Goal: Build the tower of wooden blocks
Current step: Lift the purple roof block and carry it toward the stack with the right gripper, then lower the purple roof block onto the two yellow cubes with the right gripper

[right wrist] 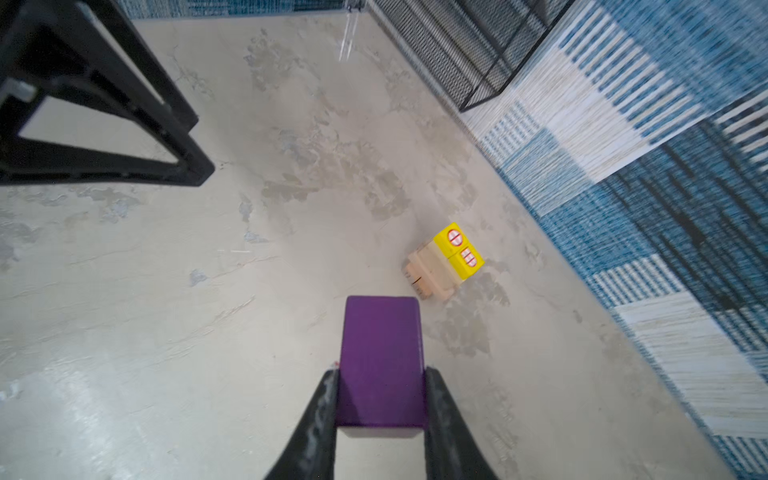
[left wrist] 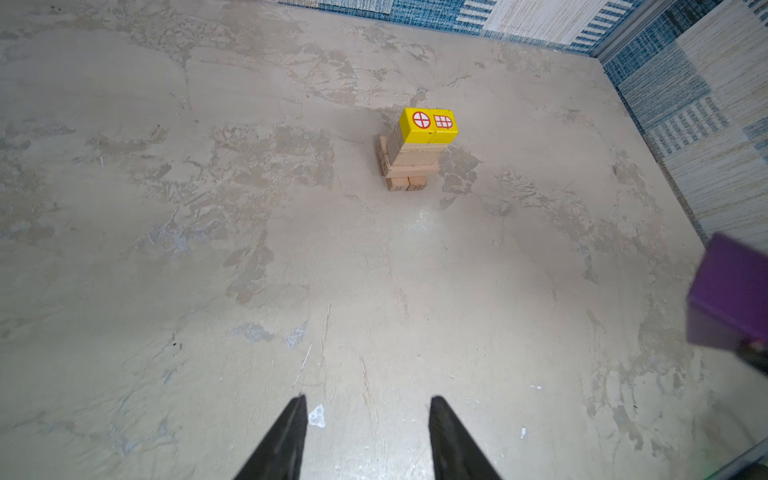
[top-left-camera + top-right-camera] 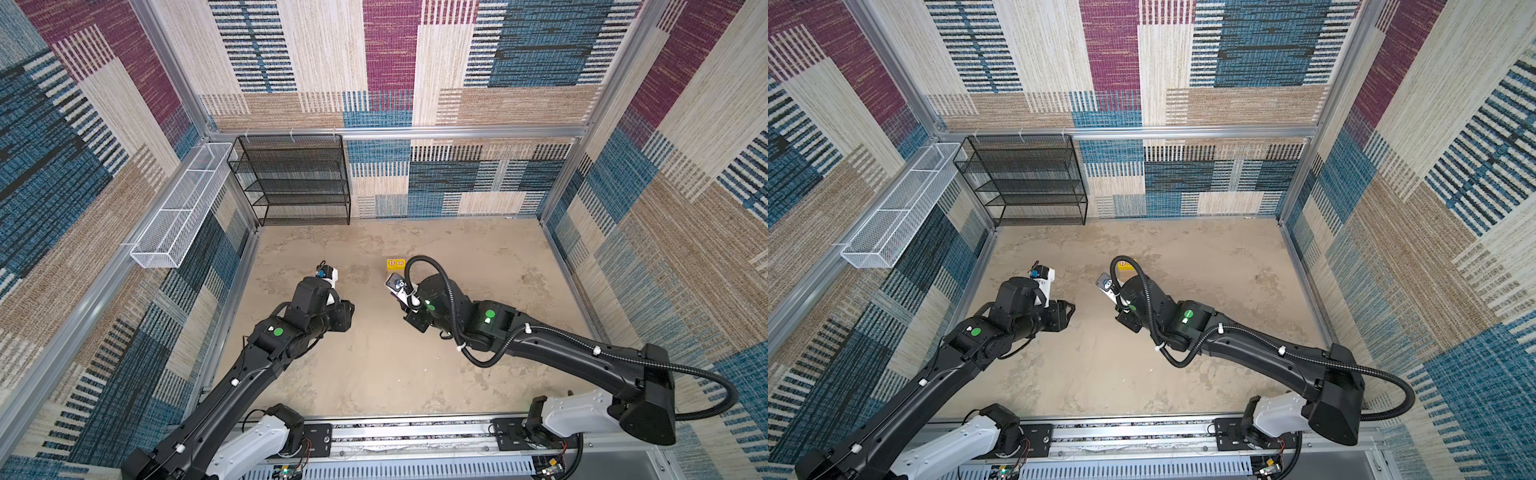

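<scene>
Worktop (image 2: 208,249): rough, plaster-like, faint sheen. Tan bricks (image 2: 411,160): bare matt wood. Yellow cubes (image 2: 428,124): glossy paint. Purple block (image 1: 380,361): smooth paint. Shelf (image 3: 291,178): black metal mesh.

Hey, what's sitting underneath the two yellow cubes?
Stacked tan wooden bricks in crossed layers, two brick ends showing at the bottom. The yellow cubes cover the top layer's upper face, so it cannot be seen.

Lit brightly and evenly from overhead in both top views, leaving only soft, faint shadows on the table (image 3: 374,374). Bends the frame rails (image 3: 395,132) toward the edges. Catches a pale sheen on the table before the tower (image 2: 415,149) in the left wrist view and blurs the purple block (image 2: 731,291) there, out of focus at the picture's edge. Smears the wall (image 1: 665,208) and tower in the right wrist view; keeps the purple block sharper.
</scene>
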Robot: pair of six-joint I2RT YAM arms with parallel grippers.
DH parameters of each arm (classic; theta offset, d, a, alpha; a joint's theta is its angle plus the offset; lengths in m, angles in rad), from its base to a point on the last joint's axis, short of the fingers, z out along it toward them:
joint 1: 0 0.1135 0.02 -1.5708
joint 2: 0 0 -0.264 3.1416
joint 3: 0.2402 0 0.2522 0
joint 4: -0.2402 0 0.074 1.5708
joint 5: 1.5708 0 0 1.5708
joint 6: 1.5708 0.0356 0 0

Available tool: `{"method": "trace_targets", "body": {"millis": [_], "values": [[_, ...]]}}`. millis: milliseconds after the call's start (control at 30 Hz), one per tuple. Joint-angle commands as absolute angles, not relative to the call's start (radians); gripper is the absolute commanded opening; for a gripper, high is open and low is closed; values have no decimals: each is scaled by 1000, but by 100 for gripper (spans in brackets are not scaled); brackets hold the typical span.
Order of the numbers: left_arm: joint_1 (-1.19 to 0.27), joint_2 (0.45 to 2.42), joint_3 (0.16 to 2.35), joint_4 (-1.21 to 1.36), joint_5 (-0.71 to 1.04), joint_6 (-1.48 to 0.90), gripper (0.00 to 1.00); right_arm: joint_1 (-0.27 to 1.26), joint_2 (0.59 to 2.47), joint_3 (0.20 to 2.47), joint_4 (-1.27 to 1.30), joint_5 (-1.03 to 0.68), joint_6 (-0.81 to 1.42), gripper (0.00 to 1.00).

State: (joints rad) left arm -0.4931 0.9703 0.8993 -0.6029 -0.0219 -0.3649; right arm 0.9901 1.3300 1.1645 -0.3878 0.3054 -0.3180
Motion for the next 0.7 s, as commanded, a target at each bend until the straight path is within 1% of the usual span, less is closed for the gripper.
{"method": "trace_targets", "body": {"millis": [0,167,267,467,667], "values": [[-492,997,927,-627,-11,-275,54,956,1305,1175,-272,243,-505,0],[-492,1031,959,-613,1,-220,54,883,1323,1221,-289,154,-624,0],[-492,1055,985,-606,2,-186,54,839,1367,1261,-321,88,-693,0],[-492,1149,1052,-618,38,-119,56,748,1532,1399,-420,73,-817,0],[-492,1260,1111,-656,45,-89,57,657,1715,1620,-569,-61,-887,0]]}}
